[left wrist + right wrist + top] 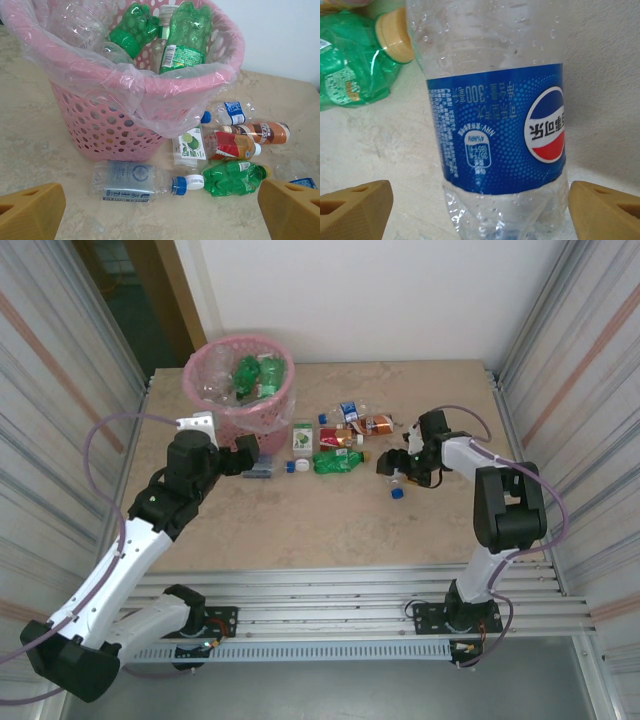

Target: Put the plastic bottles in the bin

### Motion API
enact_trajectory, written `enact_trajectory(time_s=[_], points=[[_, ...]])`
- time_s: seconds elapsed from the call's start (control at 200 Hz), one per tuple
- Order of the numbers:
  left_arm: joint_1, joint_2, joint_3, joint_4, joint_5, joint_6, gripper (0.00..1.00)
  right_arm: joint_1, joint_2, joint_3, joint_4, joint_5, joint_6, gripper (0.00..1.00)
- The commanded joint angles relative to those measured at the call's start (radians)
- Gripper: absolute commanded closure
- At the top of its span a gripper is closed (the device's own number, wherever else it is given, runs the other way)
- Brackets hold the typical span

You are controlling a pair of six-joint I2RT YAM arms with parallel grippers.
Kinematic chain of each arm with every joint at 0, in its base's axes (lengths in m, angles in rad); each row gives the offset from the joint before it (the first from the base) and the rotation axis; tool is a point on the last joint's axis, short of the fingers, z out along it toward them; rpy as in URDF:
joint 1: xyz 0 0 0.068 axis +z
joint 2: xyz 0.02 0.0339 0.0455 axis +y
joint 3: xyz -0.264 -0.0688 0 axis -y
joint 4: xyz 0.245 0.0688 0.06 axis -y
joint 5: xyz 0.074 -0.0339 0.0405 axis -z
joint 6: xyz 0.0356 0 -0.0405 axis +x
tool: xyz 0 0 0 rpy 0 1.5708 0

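Right gripper (480, 207): jaws spread, fingers (355, 205) standing off either flank of the clear blue-labelled bottle (495, 125), no contact seen. In the wrist view its long axis runs 12 to 6, square across your closing line, so you may close on the body. From the top, the bin (240, 380) lies at 10 o'clock, well apart. Left gripper (160, 212): spread, empty, nearer the bin, with a blue-capped clear bottle (132, 181) lying 9 to 3 ahead.
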Motion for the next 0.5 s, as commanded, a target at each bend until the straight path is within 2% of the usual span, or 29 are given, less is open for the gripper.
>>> enact_trajectory(time_s=[0.0,0.24,0.356,0.491], points=[[0.016,-0.004,-0.007,-0.022,0.008,-0.031,0.01,0.011,0.039,0.023,0.005,0.067,0.020,0.15],[0.044,0.000,-0.012,-0.027,0.044,-0.059,0.01,0.022,0.094,0.050,0.016,0.122,0.019,0.26],[0.048,-0.005,-0.022,-0.024,0.040,-0.066,0.01,0.033,0.102,0.052,0.018,0.148,0.017,0.41],[0.065,-0.009,-0.032,-0.024,0.055,-0.085,0.01,0.047,0.086,0.035,0.026,0.170,0.020,0.51]])
